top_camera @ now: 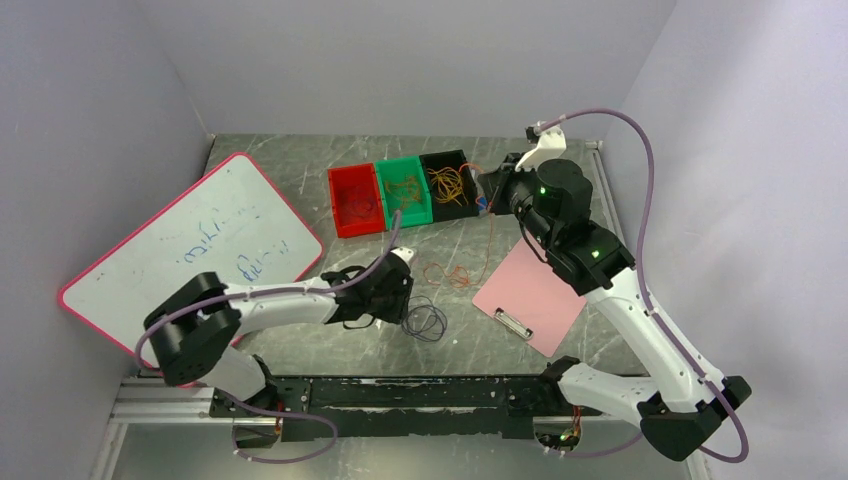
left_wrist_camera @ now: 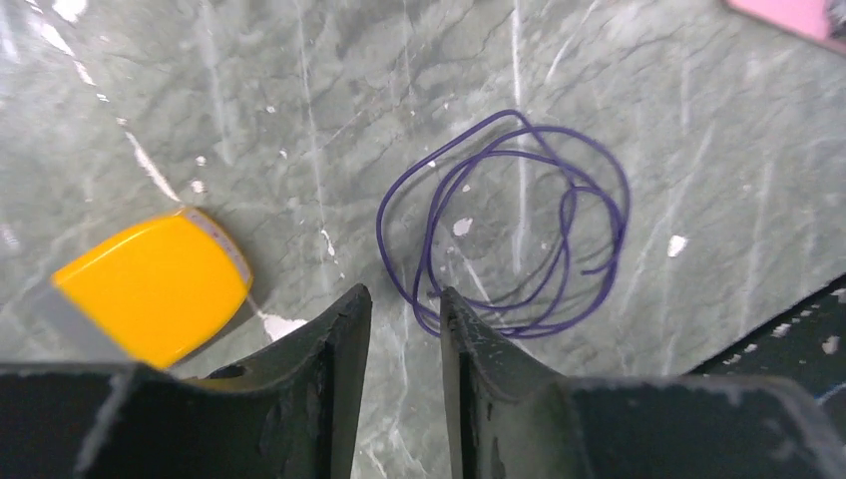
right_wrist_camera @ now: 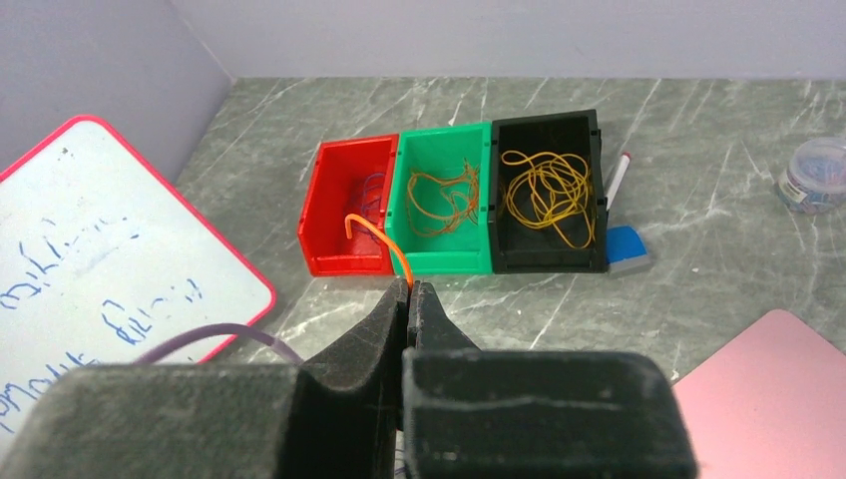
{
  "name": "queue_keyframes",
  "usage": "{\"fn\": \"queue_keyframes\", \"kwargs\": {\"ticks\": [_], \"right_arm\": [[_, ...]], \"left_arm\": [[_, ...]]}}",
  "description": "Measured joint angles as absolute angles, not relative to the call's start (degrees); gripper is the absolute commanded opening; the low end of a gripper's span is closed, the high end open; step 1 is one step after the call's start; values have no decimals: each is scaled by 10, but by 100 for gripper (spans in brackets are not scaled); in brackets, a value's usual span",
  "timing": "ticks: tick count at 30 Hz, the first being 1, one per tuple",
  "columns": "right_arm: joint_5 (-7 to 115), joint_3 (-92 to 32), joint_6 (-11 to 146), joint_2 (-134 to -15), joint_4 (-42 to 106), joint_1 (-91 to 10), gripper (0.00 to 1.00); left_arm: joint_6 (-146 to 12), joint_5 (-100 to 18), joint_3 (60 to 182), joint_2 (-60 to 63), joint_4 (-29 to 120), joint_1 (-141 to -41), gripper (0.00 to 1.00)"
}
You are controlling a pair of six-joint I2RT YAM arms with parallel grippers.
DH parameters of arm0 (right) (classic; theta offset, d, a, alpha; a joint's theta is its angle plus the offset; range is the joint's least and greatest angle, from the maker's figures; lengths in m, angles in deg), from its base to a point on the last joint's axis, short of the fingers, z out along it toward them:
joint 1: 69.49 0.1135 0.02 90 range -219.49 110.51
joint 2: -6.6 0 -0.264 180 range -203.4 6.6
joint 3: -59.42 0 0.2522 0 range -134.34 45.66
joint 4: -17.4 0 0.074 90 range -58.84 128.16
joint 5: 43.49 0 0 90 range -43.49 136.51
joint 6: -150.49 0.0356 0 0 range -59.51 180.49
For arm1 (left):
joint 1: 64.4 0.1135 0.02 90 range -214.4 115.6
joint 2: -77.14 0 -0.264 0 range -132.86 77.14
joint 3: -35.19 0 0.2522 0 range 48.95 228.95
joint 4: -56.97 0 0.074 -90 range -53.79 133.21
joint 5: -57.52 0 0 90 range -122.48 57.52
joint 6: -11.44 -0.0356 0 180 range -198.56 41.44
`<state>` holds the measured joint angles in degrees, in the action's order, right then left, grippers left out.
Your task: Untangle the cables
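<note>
The only writing I find is a blue scrawl on the whiteboard (top_camera: 190,240) at the bench's (top_camera: 470,345) left edge, and I can't read it. My right fingers (right_wrist_camera: 411,289) are clenched on an orange cable (right_wrist_camera: 394,254) near the red bin (right_wrist_camera: 324,254), green bin (right_wrist_camera: 439,261) and black bin (right_wrist_camera: 549,261) at the far edge. More cables lie in the bins. The left wrist view shows my left fingers (left_wrist_camera: 446,309) released, just beside a purple cable (left_wrist_camera: 509,230) coiled near the near edge, and a yellow block (left_wrist_camera: 150,284).

Three bins (right_wrist_camera: 439,261) are sitting ahead of the right gripper (right_wrist_camera: 410,289), one orange cable (right_wrist_camera: 384,238) is poking from it, and one purple cable coil (left_wrist_camera: 565,210) and one yellow block (left_wrist_camera: 150,284) are lying before the left gripper (left_wrist_camera: 404,299).
</note>
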<state>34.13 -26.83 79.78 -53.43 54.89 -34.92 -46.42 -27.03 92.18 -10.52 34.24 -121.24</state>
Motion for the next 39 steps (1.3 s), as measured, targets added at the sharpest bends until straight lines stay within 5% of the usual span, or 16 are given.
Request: {"fn": "queue_keyframes", "kwargs": {"ticks": [3,7,23,39], "right_arm": [[341,-263,798,-531,544,-349,0],[342,-256,799,-529,544,-349,0],[257,-228,813,-526,589,-360,0],[260,-94,814,-561,602,-486,0]], "left_arm": [[-462,-256,923,-63,323,-1212,57],[-472,-249,951,-32,305,-1208,62],[-584,-309,1082,-178,312,-1131,56],[-623,-346,1139,-233,314,-1117,55]]}}
